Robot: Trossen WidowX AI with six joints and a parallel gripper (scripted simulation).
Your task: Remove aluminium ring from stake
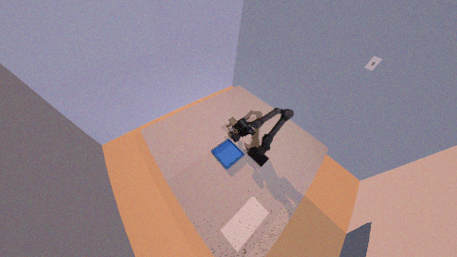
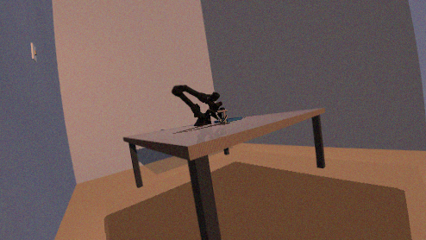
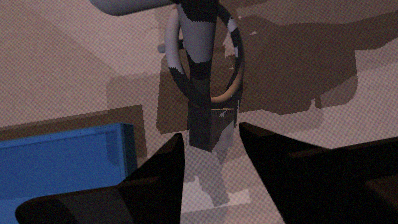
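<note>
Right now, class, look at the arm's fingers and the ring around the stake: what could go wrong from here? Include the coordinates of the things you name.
The ring (image 3: pixel 171 45) surrounds the stake (image 3: pixel 199 42) below the cross-bar (image 3: pixel 132 6), so a straight lift would probably catch on that bar.

The open fingers stand apart with the stake ahead of them; a slightly misaimed approach might knock the stake instead of taking the ring.

The blue tray (image 1: pixel 228 153) (image 3: pixel 60 162) is close beside the fingers in the wrist view, so a low sideways move could bump it.
</note>
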